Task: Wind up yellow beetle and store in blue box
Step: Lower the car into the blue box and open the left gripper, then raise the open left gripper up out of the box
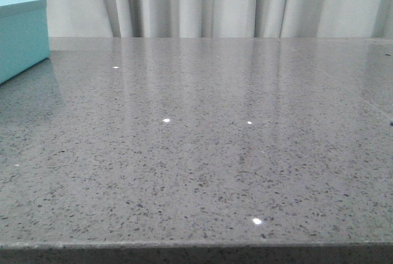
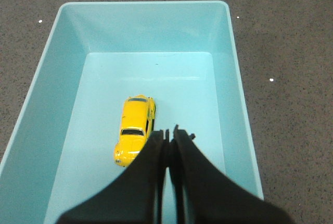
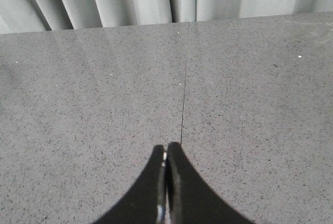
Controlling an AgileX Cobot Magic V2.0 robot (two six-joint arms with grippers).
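The yellow beetle (image 2: 134,129) lies on the floor of the blue box (image 2: 62,83), on its wheels and lengthwise in the box. My left gripper (image 2: 168,133) hangs above the box just beside the car, shut and empty. In the front view only a corner of the blue box (image 1: 21,34) shows at the far left; the car and both grippers are out of that view. My right gripper (image 3: 166,149) is shut and empty above bare grey table.
The grey speckled table (image 1: 202,147) has a seam line (image 3: 184,83) running away from my right gripper. Pale curtains (image 1: 202,0) hang behind the far edge. The table's front edge (image 1: 196,248) runs along the bottom of the front view.
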